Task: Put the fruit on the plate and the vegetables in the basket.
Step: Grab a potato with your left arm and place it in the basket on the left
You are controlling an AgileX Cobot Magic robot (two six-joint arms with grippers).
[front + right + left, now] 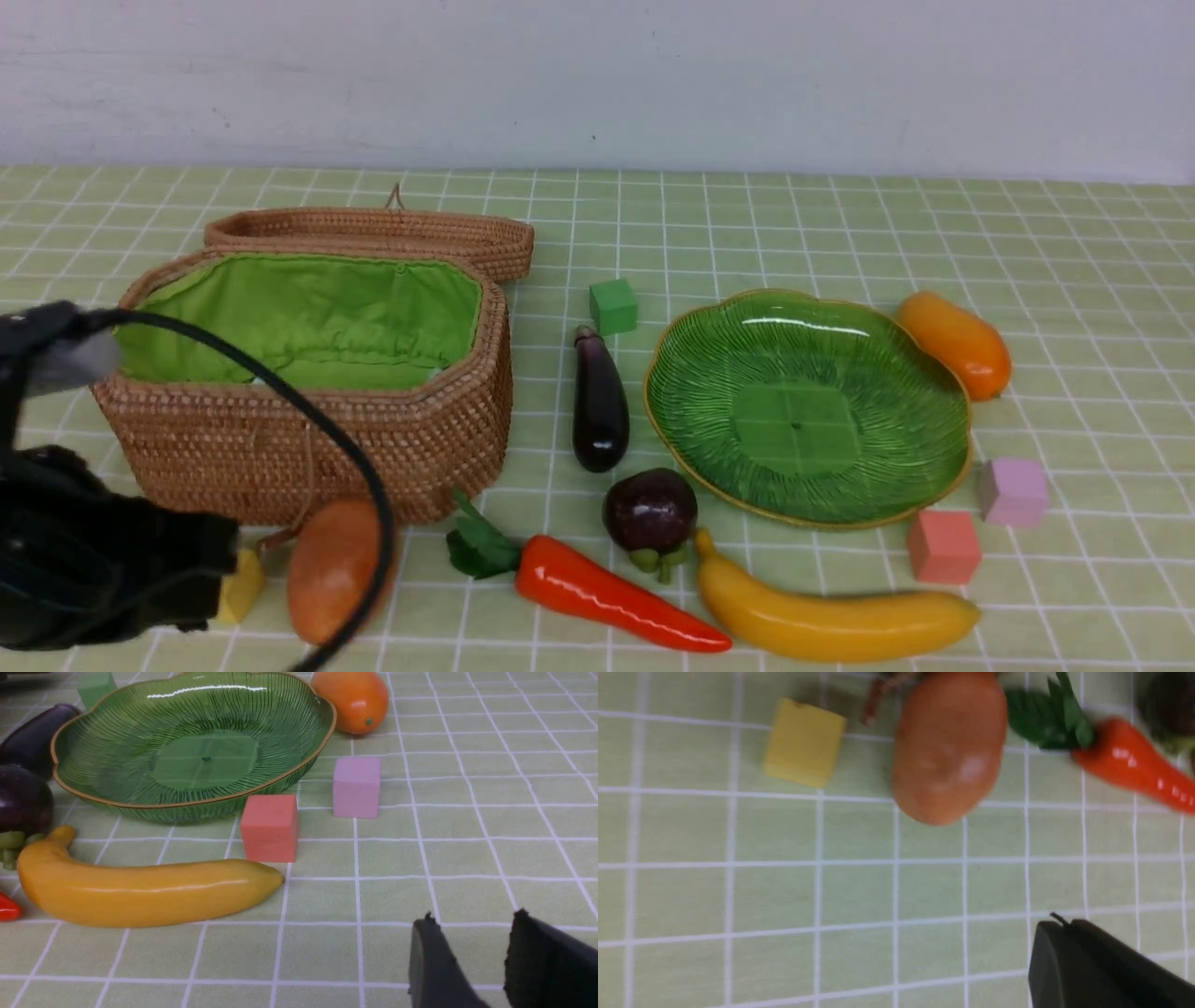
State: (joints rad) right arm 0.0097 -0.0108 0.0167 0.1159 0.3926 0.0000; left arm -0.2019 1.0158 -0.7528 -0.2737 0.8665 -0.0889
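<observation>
Fruit: banana (pixel 831 611), mangosteen (pixel 651 511), mango (pixel 957 343) lie on cloth (pixel 1074 280) beside plate (pixel 700 373) | potato (pixel 331 569), pepper (pixel 607 597), eggplant (pixel 599 401) outside basket (pixel 373 448) | left gripper (pixel 1059 924) clenched, empty, near potato | right gripper (pixel 472 921) parted, holding nothing

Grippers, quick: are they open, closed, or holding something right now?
Left gripper: closed, holding nothing.
Right gripper: open, holding nothing.
</observation>
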